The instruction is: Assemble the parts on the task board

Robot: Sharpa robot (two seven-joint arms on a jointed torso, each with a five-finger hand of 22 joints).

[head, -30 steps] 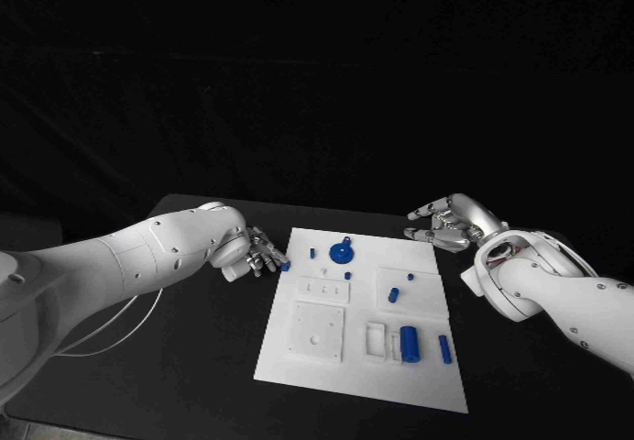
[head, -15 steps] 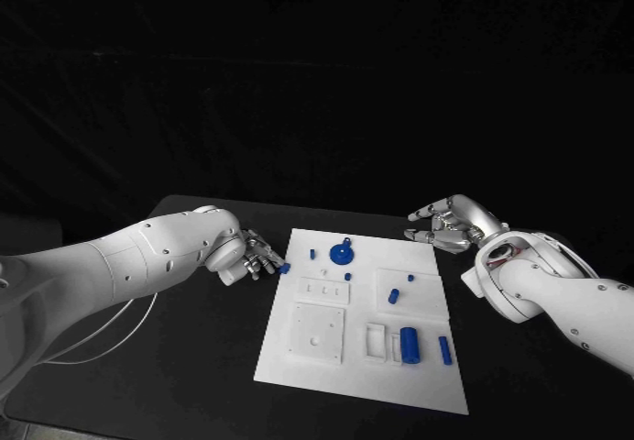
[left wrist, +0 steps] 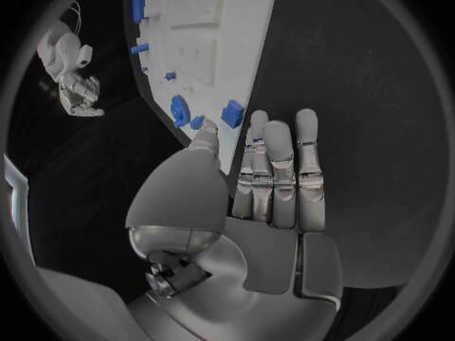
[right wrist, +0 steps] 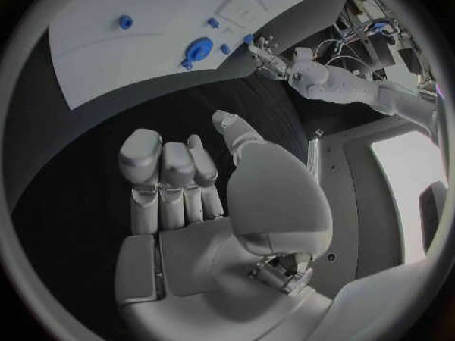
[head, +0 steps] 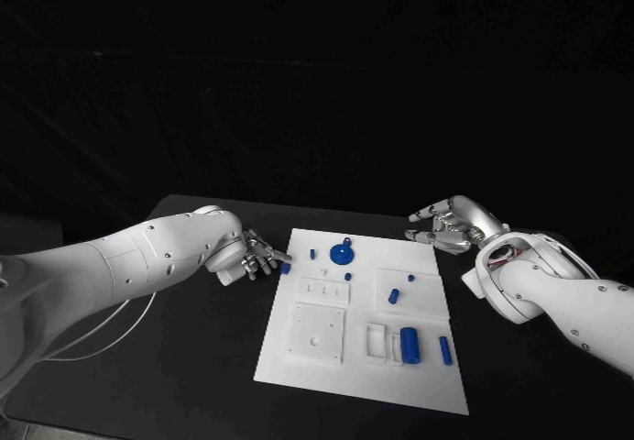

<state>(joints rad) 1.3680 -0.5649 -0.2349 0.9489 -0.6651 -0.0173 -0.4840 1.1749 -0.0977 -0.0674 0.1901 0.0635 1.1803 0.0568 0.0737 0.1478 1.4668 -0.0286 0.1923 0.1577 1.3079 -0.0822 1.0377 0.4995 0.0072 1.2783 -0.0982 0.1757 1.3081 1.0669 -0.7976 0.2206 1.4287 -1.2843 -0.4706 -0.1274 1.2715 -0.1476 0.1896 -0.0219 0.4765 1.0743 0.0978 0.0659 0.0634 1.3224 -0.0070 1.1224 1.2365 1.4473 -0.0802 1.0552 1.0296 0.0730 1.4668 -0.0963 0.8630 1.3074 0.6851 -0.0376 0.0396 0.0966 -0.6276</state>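
The white task board (head: 301, 362) lies mid-table with blue parts on it: a round knob piece (head: 343, 252), a short peg (head: 394, 294), a thick cylinder (head: 411, 343) and a thin bar (head: 444, 349). A small blue block (head: 284, 268) sits at the board's left edge. My left hand (head: 254, 255) hovers beside that edge, fingers stretched out and holding nothing. In the left wrist view the fingertips (left wrist: 258, 121) come close to the block (left wrist: 232, 114). My right hand (head: 449, 225) hangs off the board's far right corner, fingers out, empty (right wrist: 189, 197).
White raised blocks and recessed slots (head: 319, 330) cover the board's near half. Black table (head: 198, 367) surrounds the board on all sides. A thin cable (head: 99, 335) trails under my left arm.
My left hand has barely moved and is still beside the board's left edge. The blue block and my right hand have stayed put.
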